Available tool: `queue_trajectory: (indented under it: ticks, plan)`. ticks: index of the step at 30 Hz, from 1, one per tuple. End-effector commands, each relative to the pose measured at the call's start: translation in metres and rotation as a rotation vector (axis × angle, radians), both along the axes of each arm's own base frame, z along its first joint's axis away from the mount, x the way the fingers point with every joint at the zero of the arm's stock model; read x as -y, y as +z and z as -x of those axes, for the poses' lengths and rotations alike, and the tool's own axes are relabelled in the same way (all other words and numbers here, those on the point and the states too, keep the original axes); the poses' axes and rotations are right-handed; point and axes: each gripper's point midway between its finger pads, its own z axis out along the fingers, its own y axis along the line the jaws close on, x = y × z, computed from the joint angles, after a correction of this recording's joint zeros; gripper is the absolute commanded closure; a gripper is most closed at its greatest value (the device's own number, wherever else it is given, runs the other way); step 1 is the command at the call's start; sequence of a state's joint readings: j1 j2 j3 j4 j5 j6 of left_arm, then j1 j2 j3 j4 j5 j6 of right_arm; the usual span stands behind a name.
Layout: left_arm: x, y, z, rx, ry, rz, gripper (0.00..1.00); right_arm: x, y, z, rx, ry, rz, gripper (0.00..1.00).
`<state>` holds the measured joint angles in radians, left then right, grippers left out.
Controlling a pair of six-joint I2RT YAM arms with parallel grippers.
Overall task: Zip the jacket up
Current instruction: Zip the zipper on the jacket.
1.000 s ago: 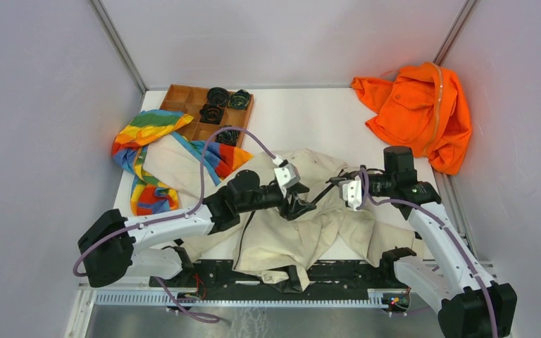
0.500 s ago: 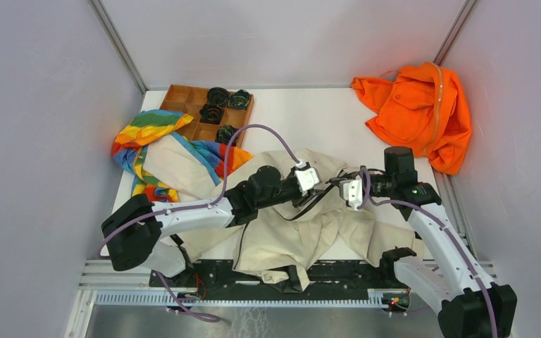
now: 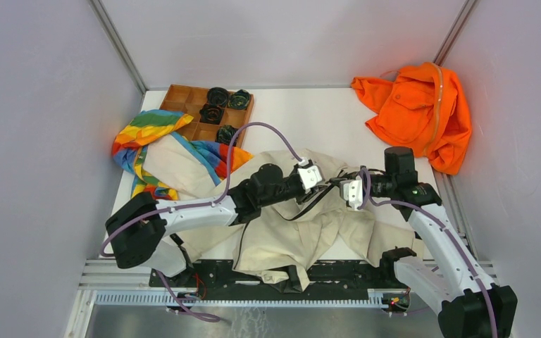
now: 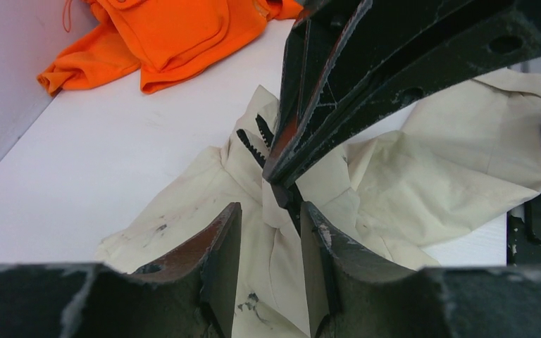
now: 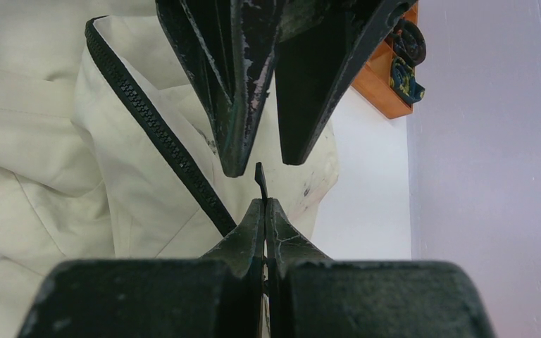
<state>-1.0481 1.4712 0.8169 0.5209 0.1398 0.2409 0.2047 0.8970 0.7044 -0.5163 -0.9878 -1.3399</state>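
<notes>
Pinching a small black tab (image 5: 258, 176) at the end of the zipper (image 5: 153, 134) between tightly closed fingers, the right gripper (image 5: 264, 205) holds it lifted and steady (probably so the other side can work on it). Facing it, the left gripper (image 4: 270, 211) has its jaws apart just at the tab, gripping nothing yet. The jacket (image 3: 289, 236) lies crumpled beneath both, on the near middle of the table (image 3: 310, 120).

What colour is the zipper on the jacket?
Black. The zipper shows best in the right wrist view, against the cream jacket.
</notes>
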Motion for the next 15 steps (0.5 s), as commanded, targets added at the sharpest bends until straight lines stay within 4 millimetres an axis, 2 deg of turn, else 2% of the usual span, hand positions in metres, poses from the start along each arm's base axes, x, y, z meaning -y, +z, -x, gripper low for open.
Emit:
queue_trajectory:
  ticks: [1,7,15]
  plan:
    - [0.0142,0.0352,-0.0046,0.080,-0.016,0.081,0.58,-0.0030,0.0043,0.0053,0.003,0.024,-0.028,1.00]
    - [0.0190,0.0318,-0.0007,0.065,-0.043,0.080,0.65,-0.0030,0.0045,0.0055,0.004,0.025,-0.027,1.00]
    - [0.0229,0.0272,0.0024,0.050,-0.066,0.069,0.81,-0.0032,0.0048,0.0059,0.005,0.026,-0.028,1.00]
